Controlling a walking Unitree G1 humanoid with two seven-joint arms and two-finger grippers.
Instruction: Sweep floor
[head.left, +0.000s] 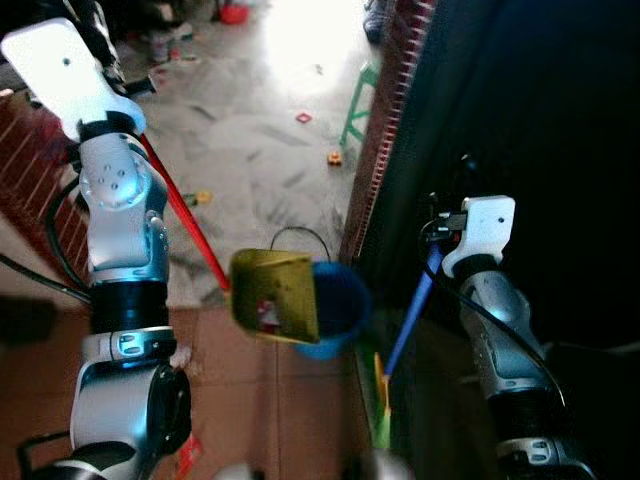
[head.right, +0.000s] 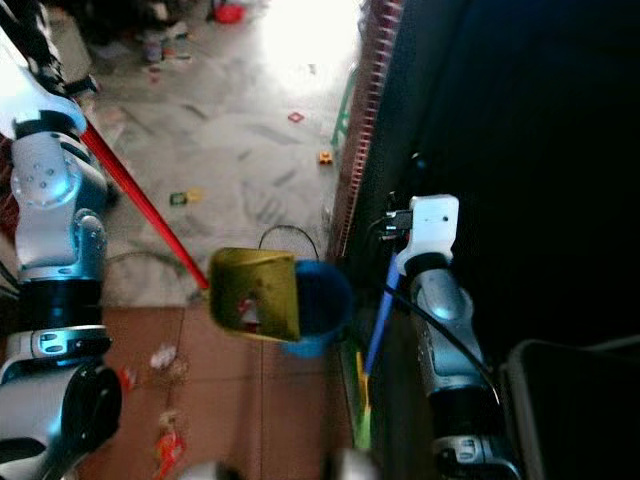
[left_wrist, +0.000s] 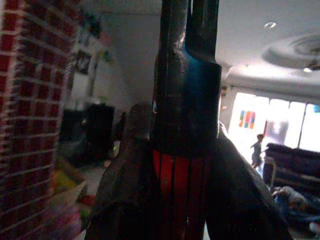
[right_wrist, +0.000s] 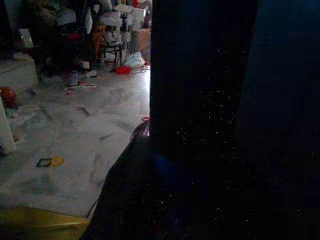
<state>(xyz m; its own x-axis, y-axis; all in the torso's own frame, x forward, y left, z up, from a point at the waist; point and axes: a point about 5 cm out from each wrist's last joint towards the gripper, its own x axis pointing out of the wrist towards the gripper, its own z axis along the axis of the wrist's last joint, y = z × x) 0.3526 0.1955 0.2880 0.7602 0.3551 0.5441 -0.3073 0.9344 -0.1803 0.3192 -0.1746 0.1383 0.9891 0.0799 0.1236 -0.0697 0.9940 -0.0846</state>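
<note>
My left gripper (left_wrist: 182, 170) is raised at the upper left and is shut on the dustpan's red and black handle (head.left: 185, 215), which slants down to the pan. My right gripper (head.left: 440, 225) is shut on a blue handle (head.left: 412, 310) low at the right. The red and black handle carries an olive-yellow dustpan (head.left: 278, 292), tilted against the rim of a blue bucket (head.left: 345, 300). A red and white scrap (head.left: 268, 312) lies in the pan. The right wrist view is very dark; one finger (right_wrist: 125, 190) can be made out beside the handle.
Small bits of litter lie on the pale marble floor (head.left: 303, 117) (head.left: 334, 157) (head.left: 200, 197) and on the terracotta tiles (head.right: 165, 355). A brick pillar (head.left: 385, 130) and a green stool (head.left: 360, 100) stand ahead on the right. A person (left_wrist: 256, 150) stands far off.
</note>
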